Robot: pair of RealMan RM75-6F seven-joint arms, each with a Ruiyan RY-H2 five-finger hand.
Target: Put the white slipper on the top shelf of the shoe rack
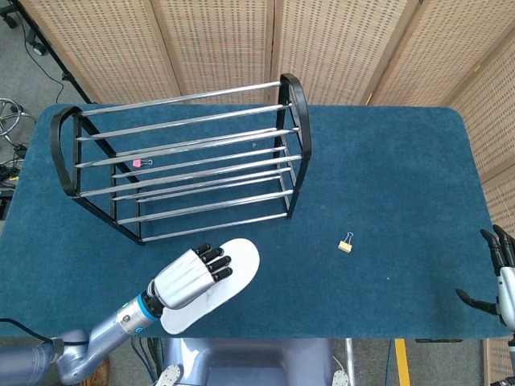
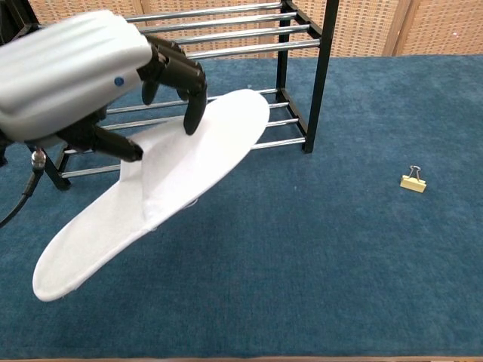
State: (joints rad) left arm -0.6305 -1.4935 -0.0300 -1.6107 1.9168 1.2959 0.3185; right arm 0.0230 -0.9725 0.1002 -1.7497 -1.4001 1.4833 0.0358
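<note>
My left hand (image 1: 187, 278) (image 2: 83, 75) holds the white slipper (image 1: 219, 285) (image 2: 162, 185), gripping it across its middle with black fingers and the thumb on top. The slipper hangs in the air above the blue table, toe end tilted toward the rack. The black and chrome shoe rack (image 1: 181, 157) (image 2: 226, 45) stands at the back left, its top shelf bare. My right hand (image 1: 500, 277) hovers at the table's right edge with fingers spread and nothing in it; the chest view does not show it.
A small yellow binder clip (image 1: 345, 244) (image 2: 412, 181) lies on the blue table (image 1: 386, 185) to the right of the rack. A pink clip (image 1: 138, 163) lies under the rack's rails. Wicker screens stand behind the table.
</note>
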